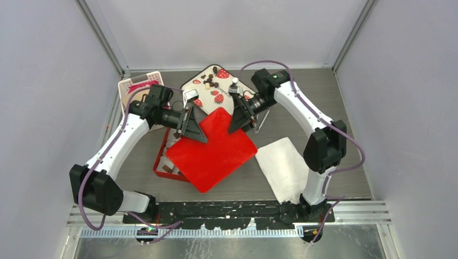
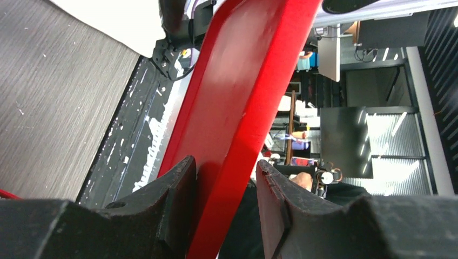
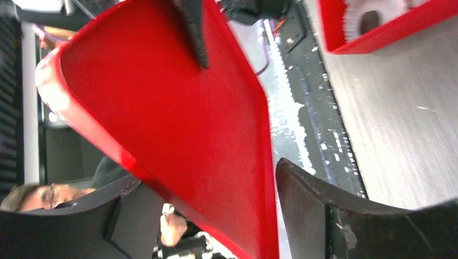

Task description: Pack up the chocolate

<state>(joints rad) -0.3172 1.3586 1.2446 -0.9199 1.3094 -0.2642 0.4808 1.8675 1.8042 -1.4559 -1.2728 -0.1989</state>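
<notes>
The chocolate (image 1: 211, 82), small dark pieces and a pale one, lies on a white strawberry-printed tray (image 1: 195, 82) at the back. A red lid (image 1: 213, 151) hangs tilted over a red box (image 1: 158, 164). My left gripper (image 1: 190, 125) grips the lid's far-left edge, and my right gripper (image 1: 240, 116) is open around its far-right edge. In the left wrist view the lid (image 2: 237, 97) runs up between my jaws (image 2: 226, 178). In the right wrist view the lid (image 3: 178, 108) fills the gap of my gripper (image 3: 208, 183). The box (image 3: 389, 32) there holds a white paper cup (image 3: 372, 13).
A white cloth (image 1: 283, 164) lies right of the lid and also shows in the left wrist view (image 2: 108, 16). A pink basket (image 1: 137, 83) stands at the back left. The black base rail (image 1: 227, 208) runs along the near edge.
</notes>
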